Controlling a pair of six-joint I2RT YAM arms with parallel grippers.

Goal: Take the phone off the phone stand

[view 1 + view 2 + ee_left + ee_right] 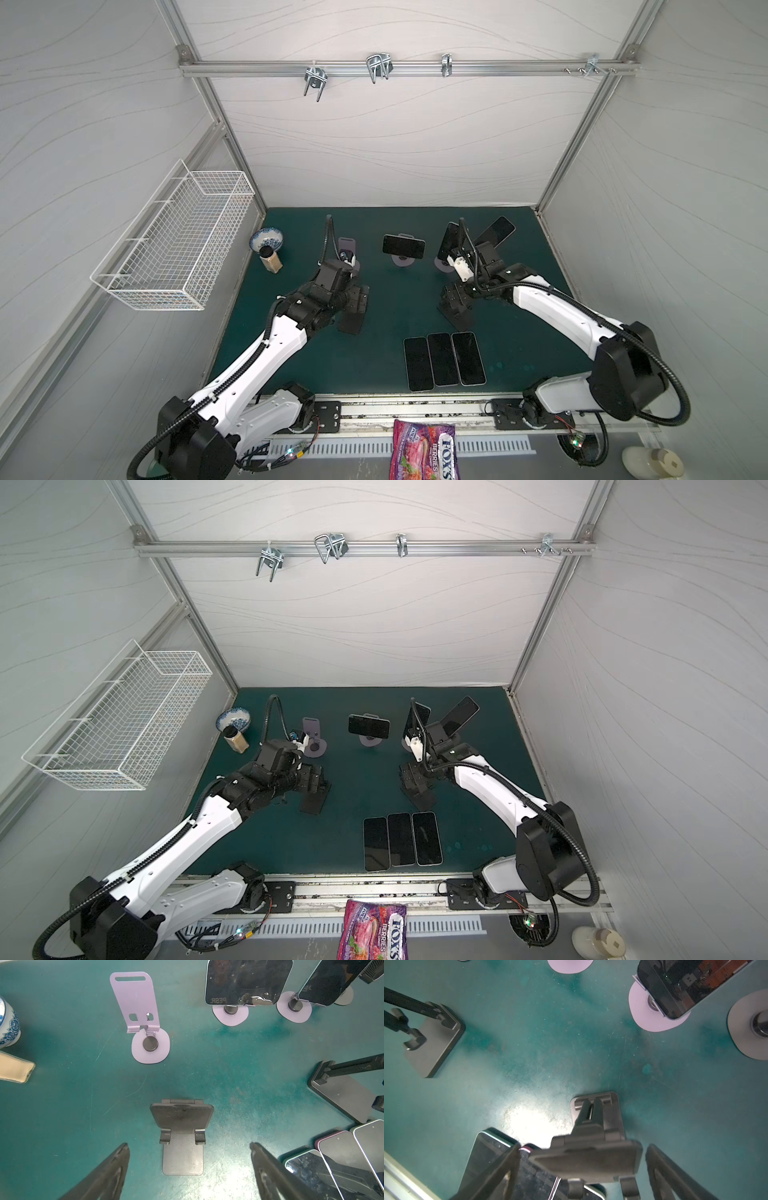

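Presently left fingers (108, 1174) and right fingers (660, 1159) stand wide, empty, above bare black stands (182, 1136). A phone (403, 246) sits crosswise on its purple stand (402, 261) at the counter's (291, 353) rear; likely next: reach there, grip its edges, lift clear.

Glossy phone (248, 981), apparently matt metal stand (239, 1019)

Lab cell: aluminium frame (415, 68), white panels (374, 145), green mat (395, 299).
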